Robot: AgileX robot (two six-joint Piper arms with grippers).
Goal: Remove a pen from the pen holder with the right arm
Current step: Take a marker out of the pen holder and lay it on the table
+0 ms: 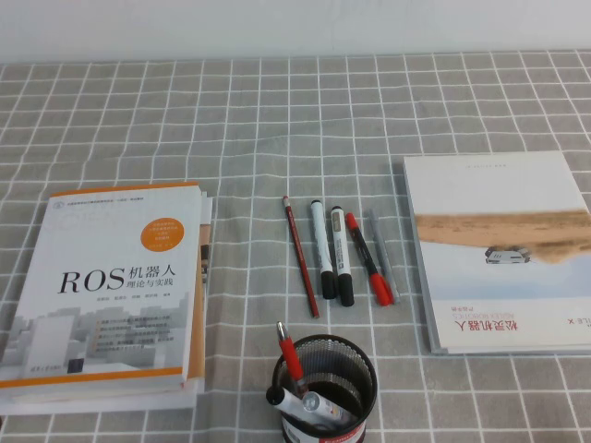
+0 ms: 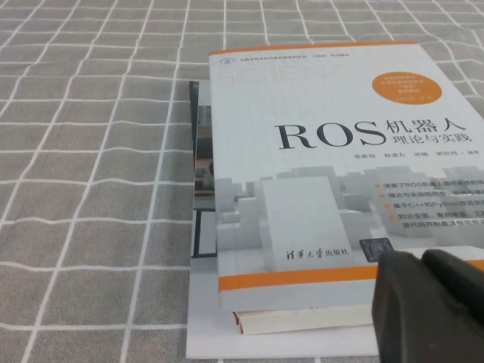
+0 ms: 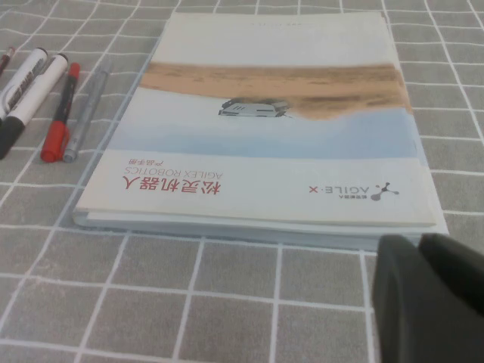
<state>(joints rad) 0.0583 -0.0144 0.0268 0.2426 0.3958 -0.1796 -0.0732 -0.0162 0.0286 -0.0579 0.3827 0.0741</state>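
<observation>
Room: open cloth [image 1: 277, 120] far side; ROS book [image 1: 106, 286] left, manual [image 1: 503, 249] right | Holder [image 1: 324, 383] near centre, cut off by near edge | Pen [image 1: 290, 355] in holder, long axis leaning far-left | Right gripper [image 3: 420, 249] closed, holding nothing — by manual's near edge | Left gripper [image 2: 422, 265] over ROS book — state unclear

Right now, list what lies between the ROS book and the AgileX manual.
High view: red pencil, two markers, red pen, grey pen. Left gripper hangs by the ROS book, right gripper by the AgileX manual.
</observation>
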